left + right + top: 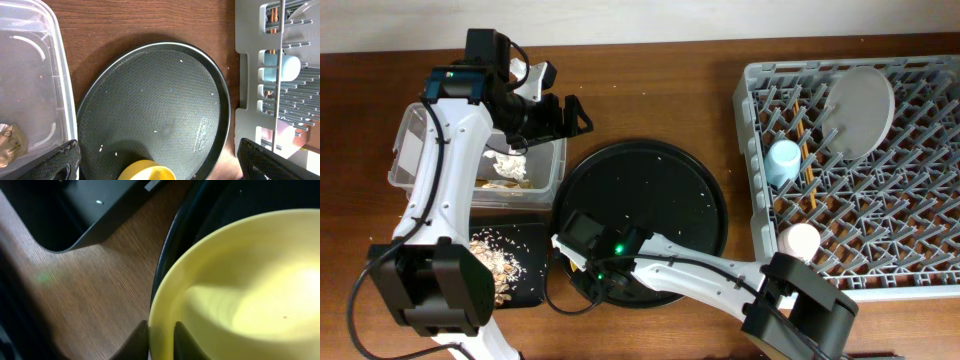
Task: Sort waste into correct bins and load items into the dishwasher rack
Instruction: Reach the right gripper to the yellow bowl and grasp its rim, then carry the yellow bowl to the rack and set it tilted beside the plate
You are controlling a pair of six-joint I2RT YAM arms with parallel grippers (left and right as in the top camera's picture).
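Observation:
My right gripper [161,330] is shut on the rim of the yellow bowl [240,280], one finger inside and one outside. The bowl sits at the near-left edge of the large round black tray [650,200], and in the overhead view my right arm hides it. My left gripper [560,115] hangs open and empty beside the clear tub [412,140], which holds a white tissue [507,165] and a gold-brown wrapper [10,142]. Tan food scraps [498,258] lie in the small black tray [535,240]. The grey rack [920,250] holds the plate [860,108], blue cup [783,160], pale cup [798,240] and chopsticks [807,150].
White crumbs dot the round black tray [160,90]. The rack's corner [247,75] stands just right of that tray. My right arm lies across the tray's near edge, and my left arm runs over the tub and the small black tray [100,210].

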